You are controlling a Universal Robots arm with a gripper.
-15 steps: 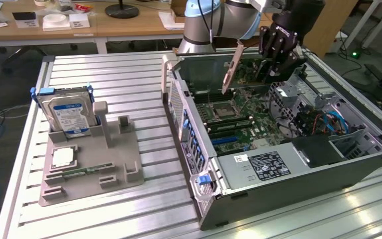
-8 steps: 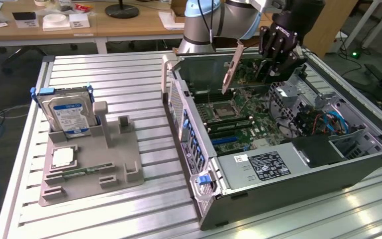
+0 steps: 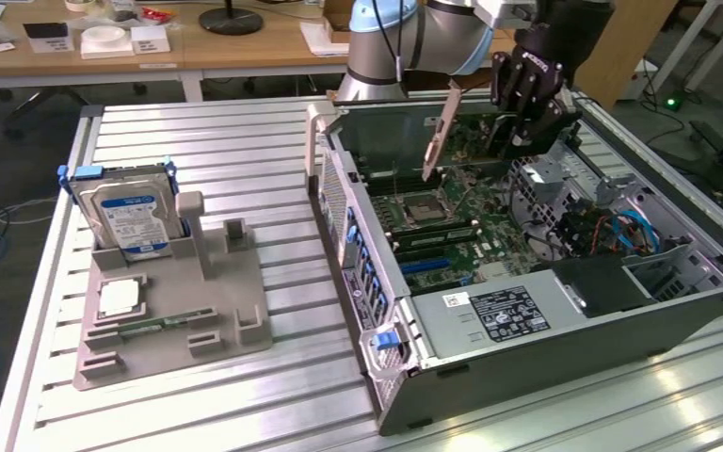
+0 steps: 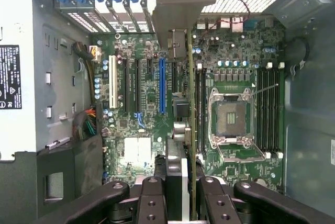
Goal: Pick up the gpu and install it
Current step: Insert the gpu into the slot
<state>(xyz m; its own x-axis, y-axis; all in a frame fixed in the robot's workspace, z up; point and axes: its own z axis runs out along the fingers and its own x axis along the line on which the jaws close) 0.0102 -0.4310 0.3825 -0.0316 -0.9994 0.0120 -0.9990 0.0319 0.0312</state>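
My gripper point(image 3: 527, 132) hangs over the open computer case point(image 3: 663, 320), shut on the gpu point(image 3: 469, 132). The card is upright in the air above the motherboard point(image 3: 462, 250), its silvery end bracket point(image 3: 440, 141) pointing down toward the case's rear wall. In the wrist view the gpu point(image 4: 191, 103) appears edge-on as a thin green line between the dark fingers point(image 4: 156, 195) of the gripper point(image 4: 183, 198), with the bracket point(image 4: 180, 4) at its far end. Beneath it lie a blue expansion slot point(image 4: 162, 85) and the processor socket point(image 4: 230, 119), and the card is clear of the board.
A grey holder point(image 3: 173, 301) on the slatted metal table point(image 3: 211, 132) carries a blue-labelled hard drive point(image 3: 129, 212), a narrow memory stick point(image 3: 148, 327) and a small white chip point(image 3: 117, 298). Cables and a drive cage point(image 3: 587, 226) crowd the case's right side. Wooden desks stand behind.
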